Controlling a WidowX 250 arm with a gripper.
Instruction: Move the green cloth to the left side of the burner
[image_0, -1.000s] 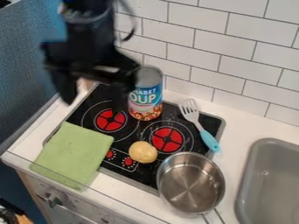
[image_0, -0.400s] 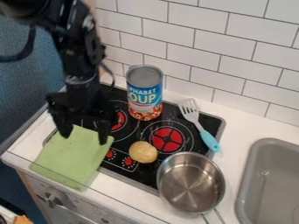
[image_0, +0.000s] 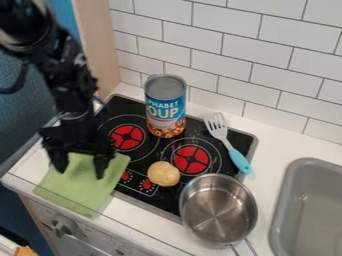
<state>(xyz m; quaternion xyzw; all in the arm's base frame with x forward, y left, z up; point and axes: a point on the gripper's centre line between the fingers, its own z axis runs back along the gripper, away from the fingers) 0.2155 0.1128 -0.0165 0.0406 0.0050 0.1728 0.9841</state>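
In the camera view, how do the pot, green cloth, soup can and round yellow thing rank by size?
1. Pot and green cloth: too alike to rank
2. Soup can
3. Round yellow thing

Gripper (image_0: 81, 173) over green cloth (image_0: 77, 194), jaws apart; contact unclear. Cloth spans stovetop (image_0: 143, 159) front-left edge and worktop (image_0: 272, 137). Soup can (image_0: 165, 111) upright at rear. Potato (image_0: 163, 174) beside front controls. Spatula (image_0: 228, 143) along right side. Metal pot (image_0: 218, 209) overlaps front-right edge, sink (image_0: 288, 200) farther right.
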